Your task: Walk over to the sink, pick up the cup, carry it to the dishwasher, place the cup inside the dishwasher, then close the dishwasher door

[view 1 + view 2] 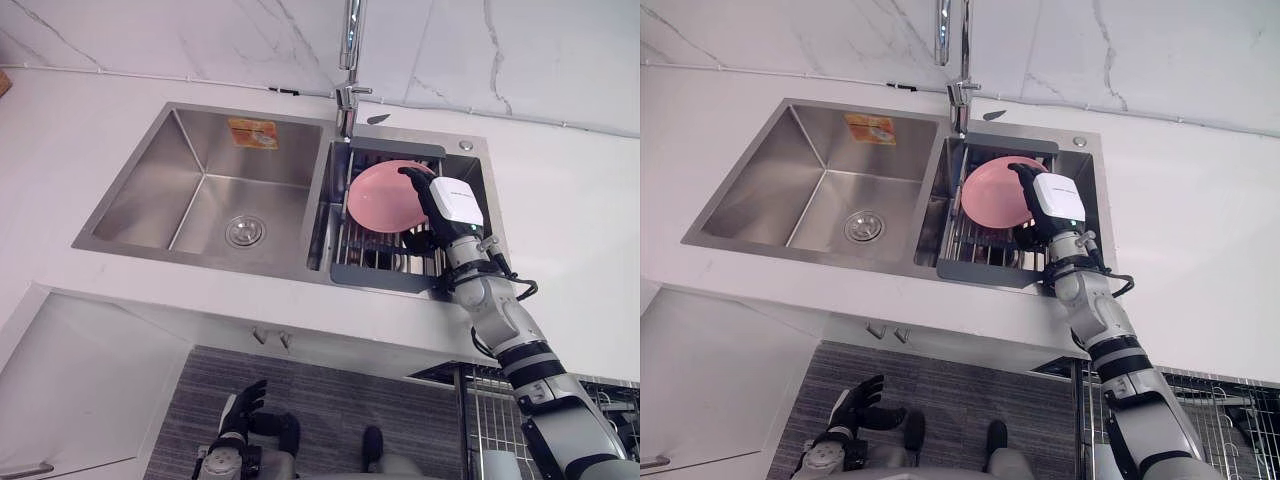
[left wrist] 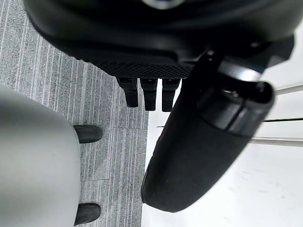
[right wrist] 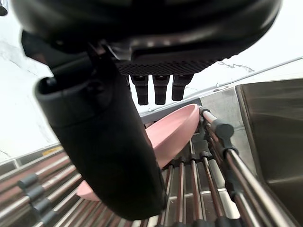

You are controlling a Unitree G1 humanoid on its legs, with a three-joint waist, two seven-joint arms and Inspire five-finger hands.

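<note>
Here, a pale pink, shallow, round bowl (image 1: 383, 196) leans tilted in a dark wire dish rack (image 1: 345, 257), in the basin of the stainless steel double sink (image 1: 200, 160) at 3 o'clock from the drain basin. The right hand (image 1: 452, 205) sits at the bowl's 2 o'clock rim with its fingers (image 3: 160, 90) straight and clasping nothing; whether they touch the bowl is unclear. The left hand (image 1: 243, 405) hangs at 7 o'clock, fingers relaxed.

A veined white marble wall (image 1: 200, 40) backs a white countertop (image 1: 580, 220) above white cabinets (image 1: 80, 390) and grey striped floor (image 1: 330, 400).
</note>
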